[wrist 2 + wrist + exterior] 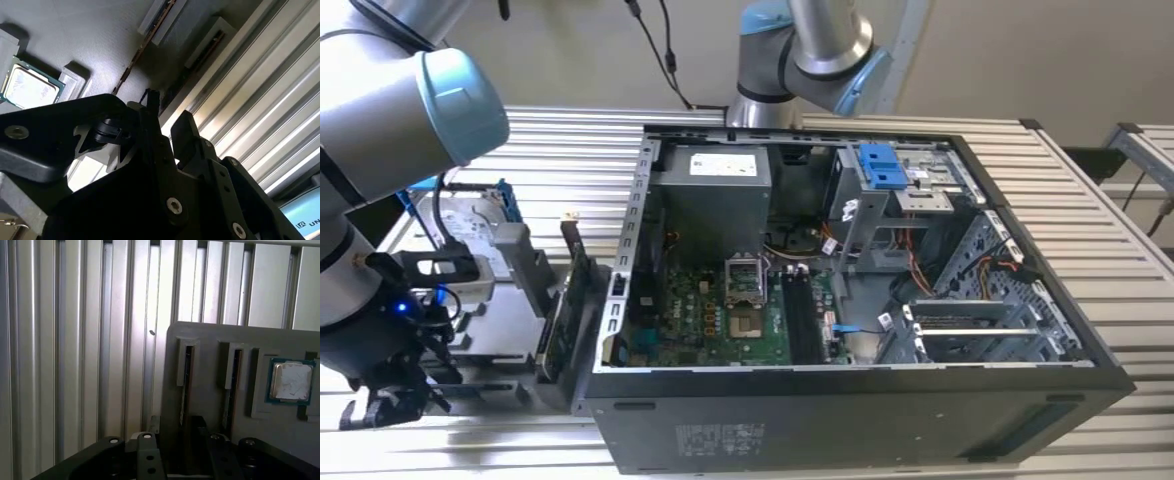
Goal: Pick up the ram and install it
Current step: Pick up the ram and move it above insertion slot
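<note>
The end effector (380,405) hangs low over the worktop (560,130) at the exterior view's left, its fingers spread apart. The ram (186,385) stands on its thin edge in a slot of the grey tray (210,335), near the end effector

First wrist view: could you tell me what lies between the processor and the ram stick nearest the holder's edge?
A second ram stick, on edge in the grey holder, stands between them in the first wrist view.
</note>
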Available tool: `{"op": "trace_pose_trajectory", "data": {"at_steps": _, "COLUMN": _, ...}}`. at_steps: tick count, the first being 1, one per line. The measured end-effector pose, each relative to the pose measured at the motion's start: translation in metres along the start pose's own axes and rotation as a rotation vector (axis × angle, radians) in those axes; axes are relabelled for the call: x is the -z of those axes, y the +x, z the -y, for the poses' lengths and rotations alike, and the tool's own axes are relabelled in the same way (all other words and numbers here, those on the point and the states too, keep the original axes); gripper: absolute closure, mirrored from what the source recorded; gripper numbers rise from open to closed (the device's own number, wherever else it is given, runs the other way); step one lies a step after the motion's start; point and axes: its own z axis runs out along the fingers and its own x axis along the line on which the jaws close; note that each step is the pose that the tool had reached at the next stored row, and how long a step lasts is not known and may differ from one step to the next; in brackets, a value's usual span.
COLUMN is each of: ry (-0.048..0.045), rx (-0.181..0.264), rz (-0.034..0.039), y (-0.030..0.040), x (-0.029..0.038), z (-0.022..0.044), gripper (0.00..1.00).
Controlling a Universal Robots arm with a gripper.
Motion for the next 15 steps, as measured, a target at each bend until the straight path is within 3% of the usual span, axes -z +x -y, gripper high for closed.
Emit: {"op": "trace_pose_trajectory", "data": {"at_steps": 15, "ry": 0.0003, "rx": 0.0, "rz": 0.0, "y": -0.0028, "x": 0.0, "z": 0.0001, "gripper": 0.64}}
